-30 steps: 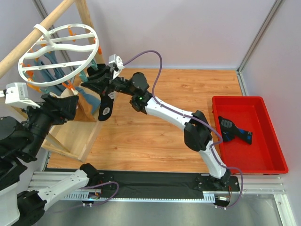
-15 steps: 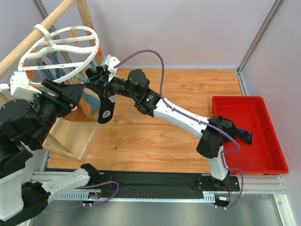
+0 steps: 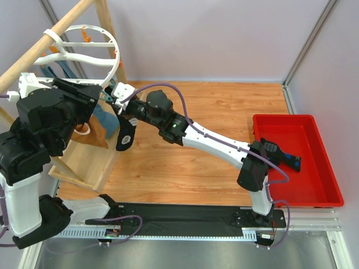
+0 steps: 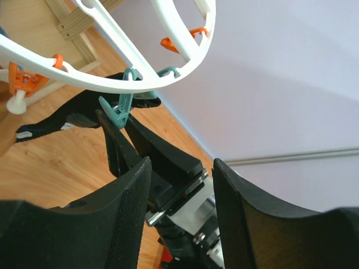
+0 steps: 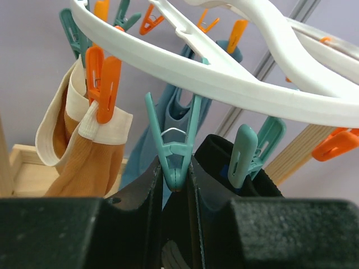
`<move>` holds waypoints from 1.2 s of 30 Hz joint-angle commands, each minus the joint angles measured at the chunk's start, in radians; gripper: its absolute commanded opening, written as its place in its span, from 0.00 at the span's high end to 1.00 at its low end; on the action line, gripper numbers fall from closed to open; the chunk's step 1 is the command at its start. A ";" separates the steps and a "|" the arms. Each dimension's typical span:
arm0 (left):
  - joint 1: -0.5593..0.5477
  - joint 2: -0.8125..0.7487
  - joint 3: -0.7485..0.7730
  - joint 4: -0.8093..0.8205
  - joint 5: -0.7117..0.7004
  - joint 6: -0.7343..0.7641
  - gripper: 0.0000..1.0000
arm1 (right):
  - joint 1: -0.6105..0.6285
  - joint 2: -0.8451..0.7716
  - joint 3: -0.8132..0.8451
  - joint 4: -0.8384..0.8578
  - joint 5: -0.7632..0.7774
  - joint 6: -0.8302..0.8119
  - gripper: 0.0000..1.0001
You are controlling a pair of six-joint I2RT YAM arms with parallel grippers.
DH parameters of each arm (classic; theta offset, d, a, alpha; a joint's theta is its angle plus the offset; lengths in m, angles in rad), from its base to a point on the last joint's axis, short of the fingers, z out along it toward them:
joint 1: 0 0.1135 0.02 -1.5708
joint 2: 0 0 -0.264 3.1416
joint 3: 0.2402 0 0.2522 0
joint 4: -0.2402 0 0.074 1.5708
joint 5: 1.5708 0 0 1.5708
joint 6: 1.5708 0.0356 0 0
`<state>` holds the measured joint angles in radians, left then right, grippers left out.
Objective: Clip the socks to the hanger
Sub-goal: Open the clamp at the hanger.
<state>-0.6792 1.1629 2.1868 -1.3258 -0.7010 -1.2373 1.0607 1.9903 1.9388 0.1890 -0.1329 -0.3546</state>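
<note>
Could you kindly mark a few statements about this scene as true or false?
1. A black sock lies in the red tray. True.
2. The left gripper has its jaws shut on a clip. False: the jaws stand open and hold nothing.
3. The tan sock hangs from an orange clip. True.
4. The right gripper is over the red tray. False: it is up at the hanger, just under a teal clip, with a second black sock hanging beside it.
</note>
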 commanded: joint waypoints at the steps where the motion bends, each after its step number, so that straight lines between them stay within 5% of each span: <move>1: 0.006 0.052 0.068 -0.179 -0.040 -0.031 0.46 | 0.013 -0.067 -0.021 0.052 0.065 -0.118 1.00; 5: 0.117 0.104 0.082 -0.197 0.052 0.018 0.37 | 0.013 -0.071 -0.035 0.058 0.046 -0.171 1.00; 13: 0.262 0.106 -0.009 -0.116 0.102 0.110 0.37 | 0.016 -0.099 -0.087 0.109 0.027 -0.251 1.00; 36: 0.291 0.096 -0.151 -0.061 0.097 0.019 0.42 | 0.055 -0.094 -0.123 0.150 0.121 -0.339 1.00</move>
<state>-0.4007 1.2621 2.0300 -1.3514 -0.5842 -1.1965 1.1095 1.9362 1.8252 0.2932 -0.0456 -0.6590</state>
